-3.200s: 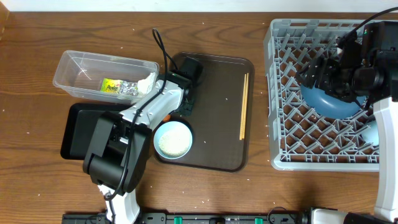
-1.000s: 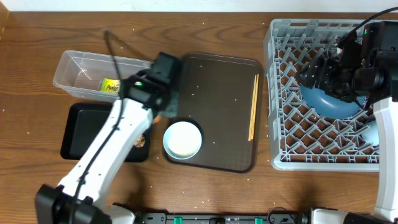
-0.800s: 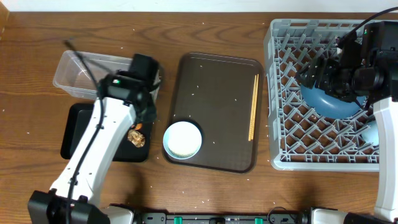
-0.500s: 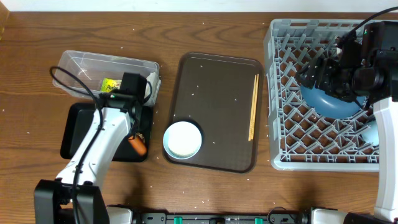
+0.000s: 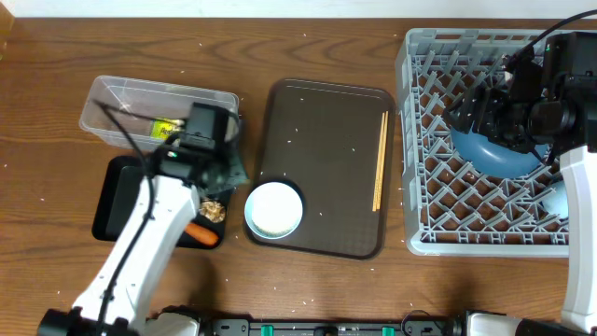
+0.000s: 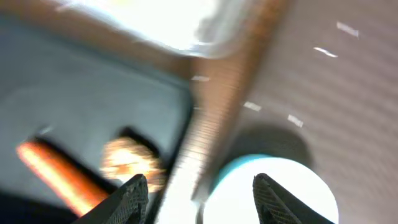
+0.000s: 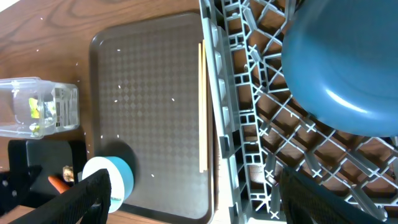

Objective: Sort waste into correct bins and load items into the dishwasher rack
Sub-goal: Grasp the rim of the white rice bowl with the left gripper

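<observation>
Wooden tabletop [image 5: 56, 56], lower left: carrot [image 5: 201, 233] and brown scrap [image 5: 215, 207] lying in black tray [image 5: 112, 205], likely as food waste; left claw [image 6: 202, 198] spread, empty. Right claw [image 7: 208, 199] spread over plate [image 5: 499, 151] in rack [image 5: 420, 140].

Blue plate [image 7: 336, 68] in grey rack [image 7: 245, 124], chopsticks [image 7: 202, 106] and bowl [image 7: 121, 173] on brown tray [image 7: 149, 93]

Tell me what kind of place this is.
Probably a dish-clearing station on a wooden table: a grey dishwasher rack holding a blue plate, a brown serving tray with a bowl, a clear tub and a black tray for waste.
</observation>
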Robot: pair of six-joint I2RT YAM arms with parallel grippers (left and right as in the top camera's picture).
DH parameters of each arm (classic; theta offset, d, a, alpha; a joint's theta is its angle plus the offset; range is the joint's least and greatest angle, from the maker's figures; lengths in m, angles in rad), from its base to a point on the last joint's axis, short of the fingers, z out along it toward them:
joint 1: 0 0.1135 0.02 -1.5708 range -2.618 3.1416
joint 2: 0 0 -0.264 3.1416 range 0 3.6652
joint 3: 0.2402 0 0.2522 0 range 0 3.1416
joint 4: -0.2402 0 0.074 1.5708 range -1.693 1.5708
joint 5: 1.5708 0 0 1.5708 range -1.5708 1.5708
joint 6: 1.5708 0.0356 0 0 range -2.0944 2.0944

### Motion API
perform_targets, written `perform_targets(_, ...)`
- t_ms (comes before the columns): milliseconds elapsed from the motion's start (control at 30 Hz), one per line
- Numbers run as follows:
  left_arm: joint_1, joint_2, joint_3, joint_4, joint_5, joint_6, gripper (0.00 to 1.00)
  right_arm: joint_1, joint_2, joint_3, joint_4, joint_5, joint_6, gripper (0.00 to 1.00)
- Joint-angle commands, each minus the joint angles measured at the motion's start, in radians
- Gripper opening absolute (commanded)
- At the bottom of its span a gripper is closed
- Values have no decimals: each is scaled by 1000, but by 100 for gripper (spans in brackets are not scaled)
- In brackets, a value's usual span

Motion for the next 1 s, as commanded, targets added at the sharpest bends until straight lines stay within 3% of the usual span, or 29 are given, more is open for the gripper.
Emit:
perform_targets(0, -122, 11, 9, 10, 67, 144, 56, 3, 4, 3, 2, -8, -13, 79)
perform_targets(233, -374, 134, -10, 19, -19, 151, 55, 3, 4, 3, 2, -8, -13, 80)
perform_targets(300, -426, 182, -10, 32, -19, 172, 45, 3, 4, 3, 2, -8, -13, 80)
perform_targets(433, -496, 270, -10, 57, -21, 211, 41, 3, 4, 3, 3, -8, -13, 80)
perform_targets(600, -513, 354, -10, 76, -60, 210, 36, 3, 4, 3, 2, -8, -13, 80)
perform_targets(833, -513, 413, -10, 116, -68, 210, 6, 3, 4, 3, 2, -8, -13, 80)
perform_targets(967, -513, 384, 11, 76, -68, 210, 6, 3, 4, 3, 2, -8, -13, 80)
